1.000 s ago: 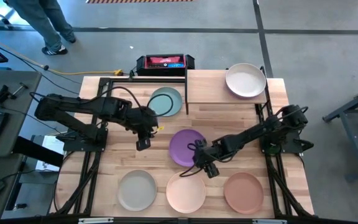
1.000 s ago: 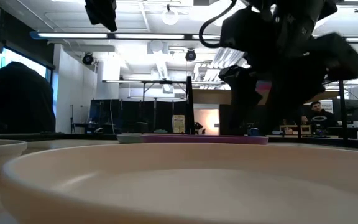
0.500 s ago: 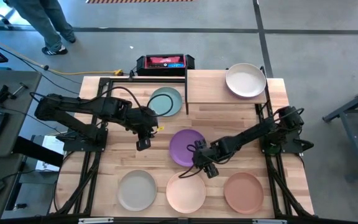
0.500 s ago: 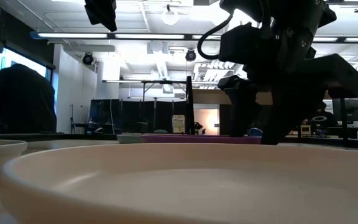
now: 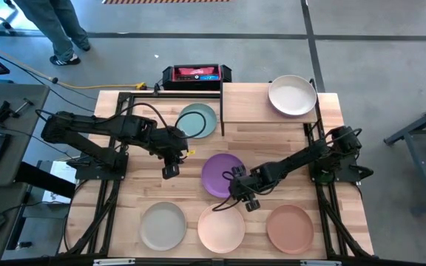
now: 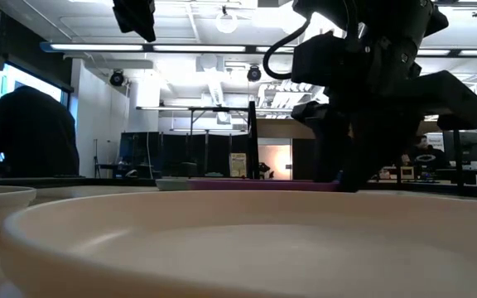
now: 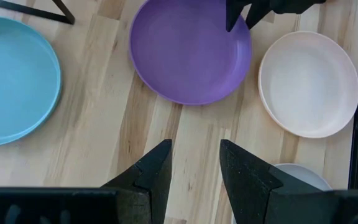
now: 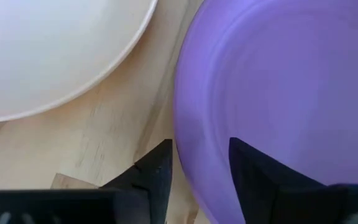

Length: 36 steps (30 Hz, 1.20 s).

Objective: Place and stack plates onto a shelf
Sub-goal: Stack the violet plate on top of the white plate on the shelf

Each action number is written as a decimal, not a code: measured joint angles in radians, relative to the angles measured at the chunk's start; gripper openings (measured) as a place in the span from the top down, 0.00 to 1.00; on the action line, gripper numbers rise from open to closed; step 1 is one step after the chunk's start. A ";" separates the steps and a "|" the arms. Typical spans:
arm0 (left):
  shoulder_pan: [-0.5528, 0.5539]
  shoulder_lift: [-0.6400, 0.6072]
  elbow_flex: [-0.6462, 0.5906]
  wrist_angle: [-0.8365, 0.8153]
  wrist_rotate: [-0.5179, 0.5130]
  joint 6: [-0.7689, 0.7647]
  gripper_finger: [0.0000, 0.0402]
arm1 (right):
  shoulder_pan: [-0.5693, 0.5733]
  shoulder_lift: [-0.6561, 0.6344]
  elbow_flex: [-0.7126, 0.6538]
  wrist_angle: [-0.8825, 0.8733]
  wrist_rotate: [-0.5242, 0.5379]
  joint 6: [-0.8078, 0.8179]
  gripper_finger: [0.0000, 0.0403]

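Note:
The purple plate (image 5: 219, 174) lies flat on the tabletop at mid-table. My right gripper (image 5: 237, 192) is down at its near right rim, closing on it. My left gripper (image 5: 170, 171) hangs open above bare wood left of the purple plate, holding nothing. A cream plate (image 5: 292, 95) rests on the shelf (image 5: 250, 103) at the far right. The pale teal plate (image 5: 197, 120) lies left of the shelf. Grey-beige (image 5: 163, 225), peach (image 5: 221, 229) and terracotta (image 5: 289, 227) plates lie along the near edge. My right gripper straddles the purple plate's rim (image 8: 188, 143) on its near right side, one finger (image 8: 157, 171) outside the rim and the other (image 8: 253, 174) inside the bowl. The fingers slant steeply down from the table's right. The plate still lies flat on the table.
A black and red device (image 5: 196, 73) sits beyond the far edge. Black frame posts (image 5: 221, 111) stand by the shelf's left end. A person (image 5: 50, 29) stands on the floor at far left. Bare wood lies between the purple plate and the near row.
My right gripper's fingers are drawing together around the purple plate's rim. The plate has stayed where it was on the table.

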State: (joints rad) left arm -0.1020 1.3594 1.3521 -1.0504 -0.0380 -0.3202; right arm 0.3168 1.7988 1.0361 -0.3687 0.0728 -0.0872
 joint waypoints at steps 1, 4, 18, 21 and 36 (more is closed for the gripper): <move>0.000 0.000 0.000 0.000 0.000 0.000 0.69 | 0.000 0.000 0.000 0.000 0.000 0.000 0.68; 0.000 0.000 0.000 0.000 0.000 0.000 0.69 | 0.000 0.006 0.000 -0.005 0.000 0.000 0.69; 0.000 0.000 0.000 0.000 0.000 0.000 0.69 | 0.022 0.030 0.001 -0.018 0.033 0.053 0.77; 0.000 0.000 0.000 0.000 0.000 0.000 0.69 | 0.022 0.030 0.001 -0.018 0.033 0.053 0.86; 0.000 0.000 0.000 0.000 0.000 0.001 0.69 | 0.022 0.031 0.113 -0.170 0.052 0.091 1.00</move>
State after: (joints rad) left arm -0.1020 1.3594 1.3521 -1.0508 -0.0380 -0.3195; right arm 0.3386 1.8294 1.1494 -0.5392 0.1251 0.0042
